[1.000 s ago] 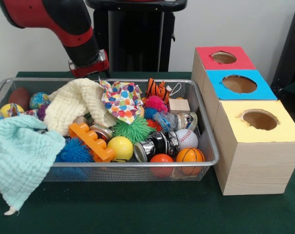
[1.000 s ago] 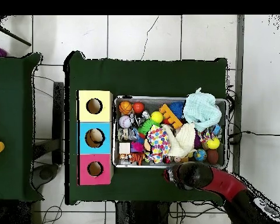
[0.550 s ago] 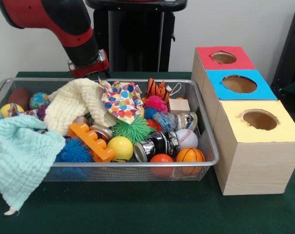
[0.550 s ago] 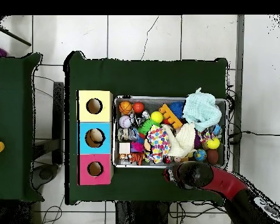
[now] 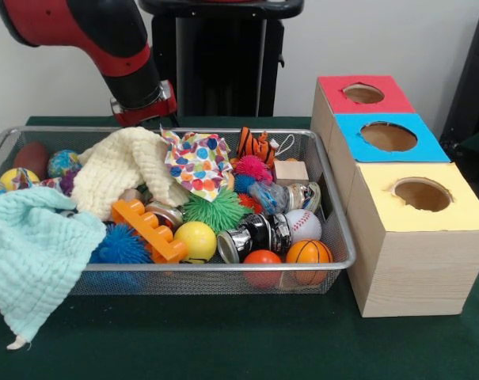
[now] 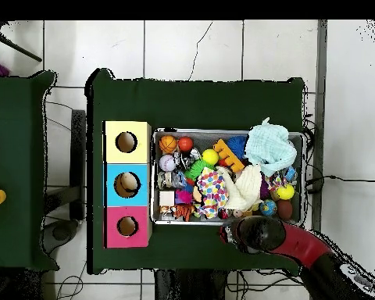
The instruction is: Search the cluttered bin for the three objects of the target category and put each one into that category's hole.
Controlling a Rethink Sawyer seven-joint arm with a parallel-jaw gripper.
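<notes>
Red arm behind mesh bin; tool hidden, grip state can't tell.

1. I see the bin at the centre of the front view as fine metal wire mesh with a smooth, shiny rim.
2. The table cover along the lower edge looks like matt dark green cloth.
3. The three boxes at the right show pale wood grain on their sides; their coloured tops look matt.
4. The mint towel at lower left and the cream cloth are soft, waffle-textured fabric.
5. The dotted cloth looks smooth and printed.
6. The orange brick is glossy plastic.
7. The can is shiny metal.
8. The green ball is spiky and rubbery.
9. The arm at upper left has glossy red and black casing.
</notes>
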